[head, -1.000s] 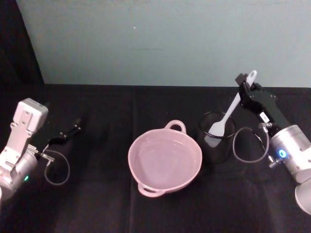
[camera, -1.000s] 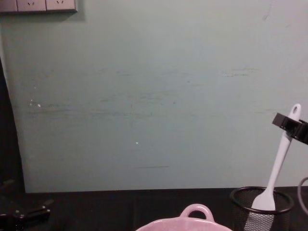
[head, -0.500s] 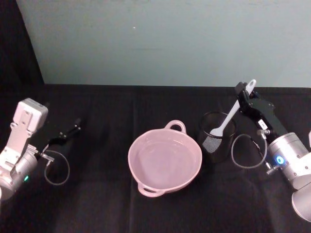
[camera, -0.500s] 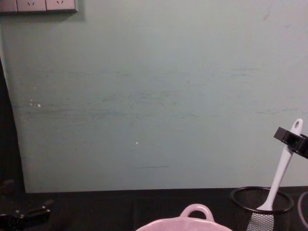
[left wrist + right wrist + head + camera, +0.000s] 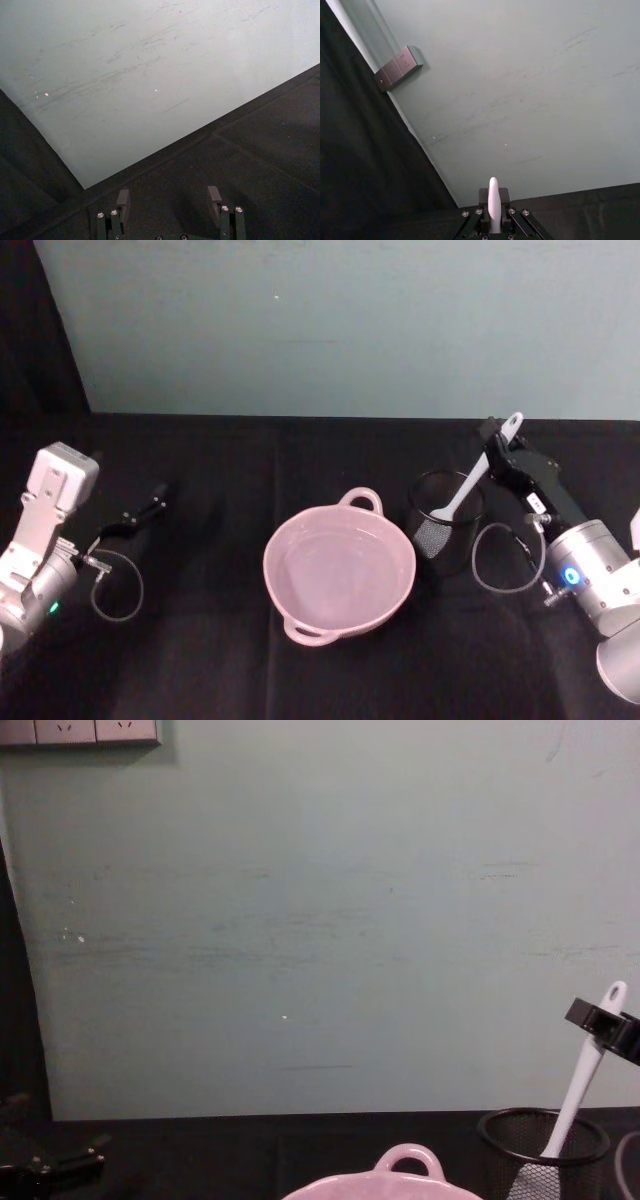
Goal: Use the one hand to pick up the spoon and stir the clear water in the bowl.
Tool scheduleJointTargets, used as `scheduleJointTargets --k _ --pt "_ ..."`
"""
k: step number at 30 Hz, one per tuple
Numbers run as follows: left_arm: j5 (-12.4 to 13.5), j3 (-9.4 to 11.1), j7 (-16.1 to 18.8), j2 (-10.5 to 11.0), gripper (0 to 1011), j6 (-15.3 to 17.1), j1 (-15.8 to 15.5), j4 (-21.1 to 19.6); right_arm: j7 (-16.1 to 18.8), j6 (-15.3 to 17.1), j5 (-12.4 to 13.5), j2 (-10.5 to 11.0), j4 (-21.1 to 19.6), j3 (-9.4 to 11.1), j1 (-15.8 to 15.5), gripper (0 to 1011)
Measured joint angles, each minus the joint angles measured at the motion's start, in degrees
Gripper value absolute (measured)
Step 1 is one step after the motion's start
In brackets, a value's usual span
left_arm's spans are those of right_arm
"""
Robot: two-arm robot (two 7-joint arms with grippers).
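Observation:
The pale pink bowl [image 5: 283, 540] holds clear water at the table's middle; its loop handle [image 5: 408, 1160] peeks up in the chest view. The white spoon [image 5: 468, 485] leans with its blade down inside the black mesh cup [image 5: 440, 538]. My right gripper [image 5: 496, 446] is shut on the spoon's upper handle, right of the bowl and apart from it. In the right wrist view the spoon's handle end [image 5: 493, 210] sticks out between the shut jaws of the right gripper [image 5: 493, 195]. My left gripper [image 5: 140, 512] rests open at the far left, holding nothing.
The mesh cup [image 5: 545, 1160] stands just right of the bowl, nearly touching it. A pale green wall [image 5: 340, 330] closes the table's back edge. Cable loops hang by both wrists. Black cloth lies bare in front of the bowl and between it and the left arm.
My right gripper has come down and slightly nearer with the spoon, so the blade has sunk deeper into the mesh cup. The left arm has stayed still.

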Motion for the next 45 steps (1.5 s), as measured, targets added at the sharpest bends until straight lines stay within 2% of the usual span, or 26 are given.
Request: scheduleJointTargets --k 16,31,45 --pt "0.01 0.0 0.0 0.0 1005 0.0 0.0 0.0 -1.06 0.9 0.21 0.15 -0.57 -0.11 -0.55 125" --pt "0.0 0.0 0.0 0.0 1005 0.0 0.0 0.0 -2.6 0.93 -1.16 0.51 -1.7 0.41 -0.62 125" --pt "0.0 0.0 0.0 0.0 1005 0.0 0.0 0.0 -2.26 1.44 -1.23 0.27 -1.51 0.37 -0.55 125"
